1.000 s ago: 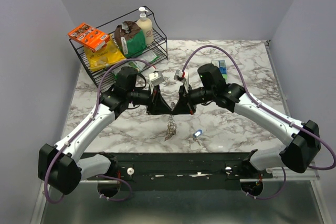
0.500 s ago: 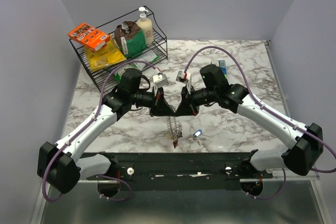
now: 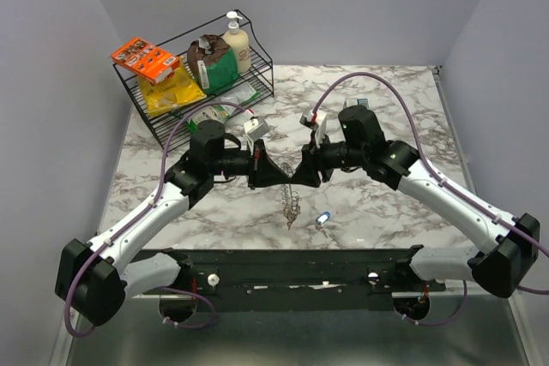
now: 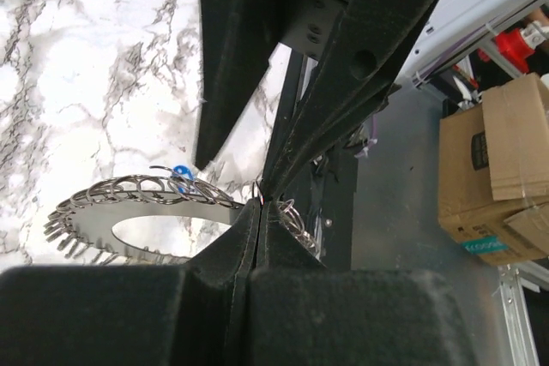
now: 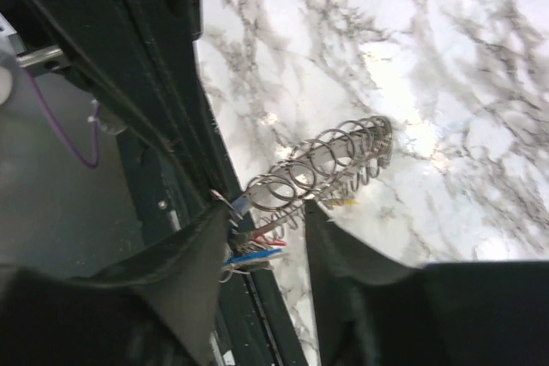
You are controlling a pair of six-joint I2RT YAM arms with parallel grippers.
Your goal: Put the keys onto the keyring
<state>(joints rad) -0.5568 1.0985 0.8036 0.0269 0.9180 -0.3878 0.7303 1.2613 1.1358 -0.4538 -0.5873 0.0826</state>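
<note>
The keyring (image 3: 290,203), a coiled silvery loop, hangs over the marble between the two arms. My left gripper (image 3: 286,179) is shut on its top edge; in the left wrist view the fingertips (image 4: 257,212) pinch the wire and the keyring (image 4: 129,212) spreads out to the left. My right gripper (image 3: 300,177) stands open beside it, and the keyring (image 5: 322,165) shows between the parted fingers of my right gripper (image 5: 268,210). A red and a blue-white key (image 5: 257,250) dangle at the ring's lower end, with a yellow bit (image 5: 343,201) among the coils. A light blue key (image 3: 323,219) lies loose on the table.
A black wire rack (image 3: 257,83) at the back left holds an orange box (image 3: 144,59), a yellow bag, a green pack and a soap bottle (image 3: 237,40). A black rail (image 3: 292,259) runs along the table's near edge. Grey walls close in both sides.
My right gripper has opened and let go of the keyring, drawing back slightly to the right. The left gripper has closed on the ring, which hangs from it.
</note>
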